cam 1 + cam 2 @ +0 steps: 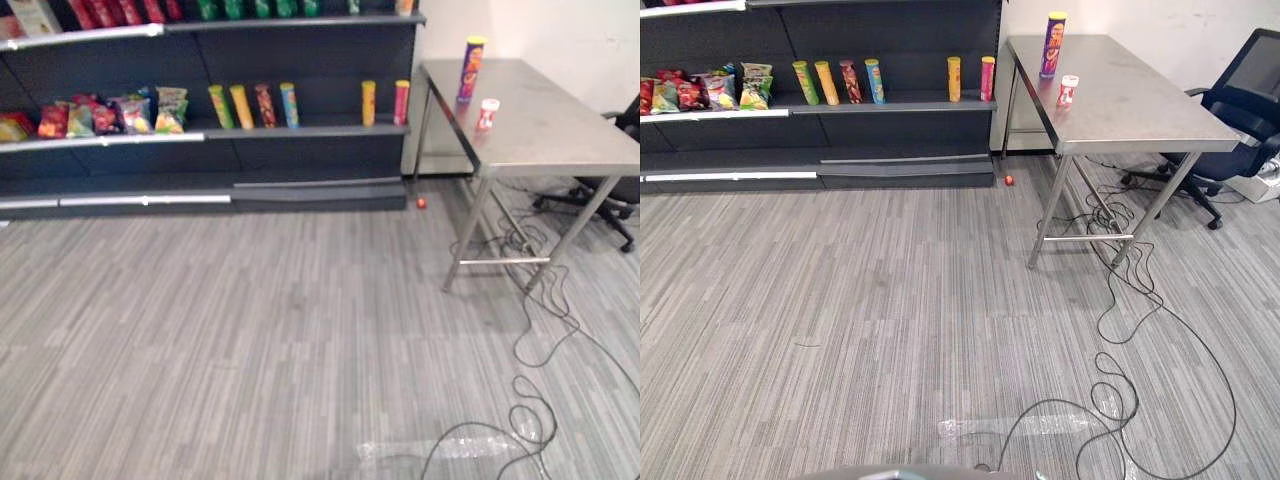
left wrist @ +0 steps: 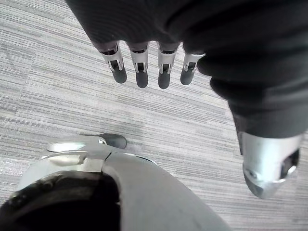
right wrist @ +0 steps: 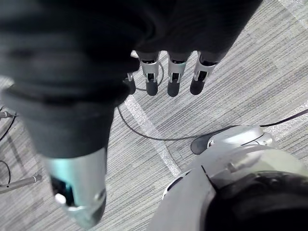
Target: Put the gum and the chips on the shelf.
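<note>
- At the robot's left side, the left hand (image 2: 141,65) hangs over the striped grey floor (image 1: 250,330), fingers straight and a little apart, thumb off to one side, holding nothing.
- Along the back wall on the left stands the dark shelf (image 1: 300,131). Its middle ledge carries a cluster of snack bags (image 1: 100,115), then a row of upright tubes (image 1: 250,105) with open gaps between some of them.
- Just beyond the shelf's right end, a small red thing (image 1: 421,203) lies on the floor; I cannot tell what it is.
- To the right stands the steel counter (image 1: 560,130). The chips (image 1: 471,69), a tall purple tube, stands upright near its back left corner, and the gum (image 1: 487,114), a small red-and-white tub, sits just in front of it, apart.
- Past the counter is an office chair (image 1: 1240,110).
- At the robot's right side, the right hand (image 3: 174,72) hangs the same way: fingers straight, empty.
- Judged from this, nothing is done: both items need fetching from the counter, which is well apart from the robot, then carrying to the shelf.
</note>
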